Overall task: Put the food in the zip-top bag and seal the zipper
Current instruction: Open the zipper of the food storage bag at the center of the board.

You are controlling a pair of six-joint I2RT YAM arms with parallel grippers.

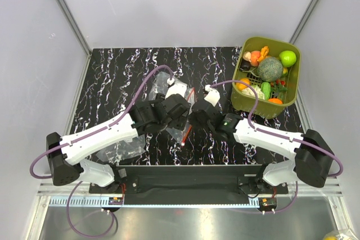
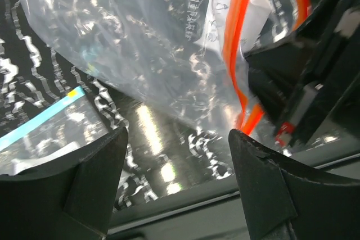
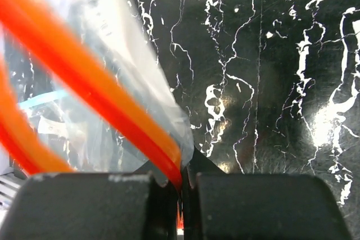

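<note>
Right wrist: red-orange zipper (image 3: pixel 84 80), crinkly bag (image 3: pixel 95 139)

A black table (image 1: pixel 112 71) veined with white carried an olive tub (image 1: pixel 270 41) at its far right corner. A clear bag (image 1: pixel 128 151) with a teal strip (image 2: pixel 39 119) lay flat near the table's left front edge. White walls (image 1: pixel 34 54) enclosed the table.

Place: robot test cell in a lab;
Walls: plain white panels (image 1: pixel 185 4) on aluminium posts (image 1: pixel 67 12), 9 round to 3 o'clock;
Table: black marbled top (image 1: pixel 112 77);
Mounts: cabled robot arms (image 1: pixel 101 136) bolted to a rail (image 1: pixel 185 181), 6 o'clock
</note>
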